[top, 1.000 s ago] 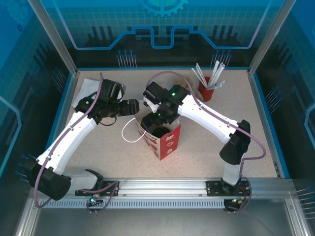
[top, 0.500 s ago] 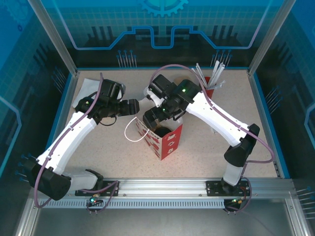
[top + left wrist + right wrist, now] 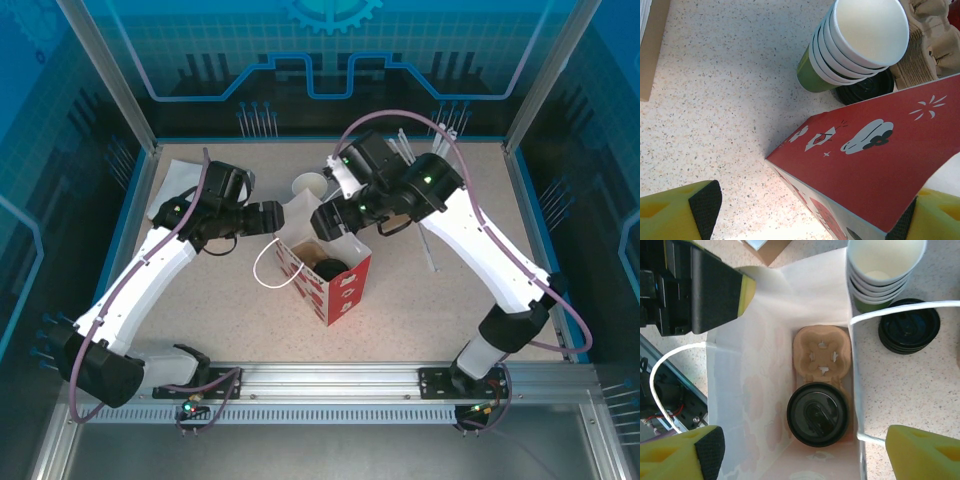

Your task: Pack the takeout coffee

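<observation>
The takeout coffee [image 3: 818,414], black lid up, sits in a brown cardboard carrier [image 3: 822,352] at the bottom of the red paper bag [image 3: 345,290]. From above, its lid [image 3: 327,268] shows through the bag's mouth. My right gripper [image 3: 807,450] hangs open above the bag with nothing between its fingers, at the bag's far side [image 3: 332,222] in the top view. My left gripper [image 3: 272,216] is open at the bag's left rim, and the red wall [image 3: 880,165] runs between its wide-set fingers [image 3: 700,205]. One left finger [image 3: 715,290] rests against the bag's white inner wall.
A stack of lidless white-rimmed cups [image 3: 885,270] stands just behind the bag, with a pile of black lids [image 3: 910,327] beside it. More brown cardboard [image 3: 930,40] lies past the cups. White straws [image 3: 443,133] show behind the right arm. A flat brown box [image 3: 650,45] lies far left.
My right gripper has lifted out of the bag and drawn back to the right, leaving the coffee inside. The left arm has stayed at the bag's rim.
</observation>
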Robot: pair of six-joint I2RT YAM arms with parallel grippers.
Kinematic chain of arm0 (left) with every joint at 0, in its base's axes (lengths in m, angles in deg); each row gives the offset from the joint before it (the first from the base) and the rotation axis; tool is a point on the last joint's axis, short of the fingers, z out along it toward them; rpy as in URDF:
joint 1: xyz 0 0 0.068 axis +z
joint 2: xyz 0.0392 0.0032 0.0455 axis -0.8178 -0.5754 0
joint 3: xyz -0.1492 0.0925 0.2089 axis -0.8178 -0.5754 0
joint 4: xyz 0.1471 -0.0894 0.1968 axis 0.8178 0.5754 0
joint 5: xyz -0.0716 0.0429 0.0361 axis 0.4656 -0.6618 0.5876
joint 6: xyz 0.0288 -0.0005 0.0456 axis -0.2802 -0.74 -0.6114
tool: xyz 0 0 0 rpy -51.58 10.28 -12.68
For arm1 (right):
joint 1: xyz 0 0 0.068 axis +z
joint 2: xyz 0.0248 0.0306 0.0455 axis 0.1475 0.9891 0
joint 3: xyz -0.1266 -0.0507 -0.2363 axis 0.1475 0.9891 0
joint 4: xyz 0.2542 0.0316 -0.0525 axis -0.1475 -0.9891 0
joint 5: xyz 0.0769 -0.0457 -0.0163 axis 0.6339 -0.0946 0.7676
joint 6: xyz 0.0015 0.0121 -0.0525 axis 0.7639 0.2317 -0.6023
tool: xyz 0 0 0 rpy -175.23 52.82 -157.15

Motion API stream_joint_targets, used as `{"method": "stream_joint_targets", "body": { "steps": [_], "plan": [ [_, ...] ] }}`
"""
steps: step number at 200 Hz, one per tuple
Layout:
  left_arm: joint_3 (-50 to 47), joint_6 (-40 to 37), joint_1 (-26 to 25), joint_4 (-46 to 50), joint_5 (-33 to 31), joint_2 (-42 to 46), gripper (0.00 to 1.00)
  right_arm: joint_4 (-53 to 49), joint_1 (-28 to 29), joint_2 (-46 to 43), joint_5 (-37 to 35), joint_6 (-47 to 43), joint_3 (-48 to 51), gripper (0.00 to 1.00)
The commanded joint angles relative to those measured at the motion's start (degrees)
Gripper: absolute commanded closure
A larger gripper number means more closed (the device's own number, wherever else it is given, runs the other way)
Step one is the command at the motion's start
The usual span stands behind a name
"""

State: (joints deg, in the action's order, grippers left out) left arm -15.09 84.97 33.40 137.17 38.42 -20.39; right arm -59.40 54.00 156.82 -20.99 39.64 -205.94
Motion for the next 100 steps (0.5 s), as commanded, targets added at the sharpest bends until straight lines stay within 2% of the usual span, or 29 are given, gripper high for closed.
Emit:
{"method": "stream_joint_targets", "body": {
  "steps": [1,47,100],
  "plan": [
    [0.5,0.2,0.6,-0.6,1.3,1.3,0.11,0.1,-2.1,-2.2,0.8,-0.6,-0.5,0.17],
    [1.4,0.2,0.6,-0.3,1.5,1.8,0.08,0.3,-7.9,-6.8,0.2,-1.2,2.7,0.2],
    [2.4,0.6,0.6,-0.8,2.3,3.1,0.03,2.4,-16.1,-13.3,0.8,-2.0,12.5,0.22]
  ]
}}
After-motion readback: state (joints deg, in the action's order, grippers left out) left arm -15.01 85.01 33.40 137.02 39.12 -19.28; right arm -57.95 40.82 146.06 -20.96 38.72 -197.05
